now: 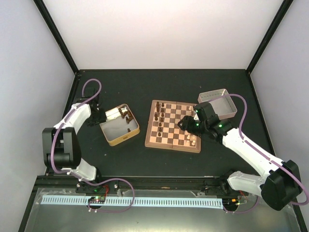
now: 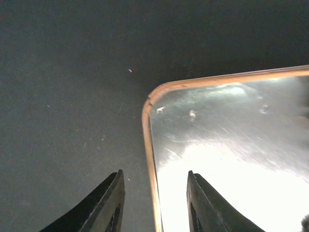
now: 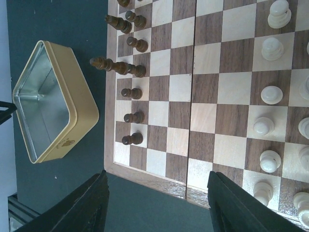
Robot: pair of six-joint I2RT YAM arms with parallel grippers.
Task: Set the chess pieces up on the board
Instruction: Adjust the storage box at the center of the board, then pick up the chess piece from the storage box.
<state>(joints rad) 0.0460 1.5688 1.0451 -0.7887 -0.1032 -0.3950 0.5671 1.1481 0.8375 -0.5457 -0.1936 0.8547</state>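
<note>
The board (image 1: 170, 131) lies mid-table. Several dark chess pieces (image 1: 161, 116) stand along its left columns, and they also show in the right wrist view (image 3: 133, 92). A few more dark pieces (image 1: 127, 115) lie inside the open gold tin (image 1: 112, 138). My left gripper (image 1: 100, 118) is open and empty; in the left wrist view (image 2: 154, 198) its fingers straddle the tin's rim (image 2: 148, 145). My right gripper (image 1: 187, 124) hovers over the board (image 3: 207, 96), open and empty (image 3: 157, 193), above the board's edge.
Cream pieces (image 3: 270, 94) stand on the board's right side (image 1: 191, 140). A silver tin (image 1: 226, 109) sits behind the right arm. The gold tin also shows left of the board in the right wrist view (image 3: 77, 106).
</note>
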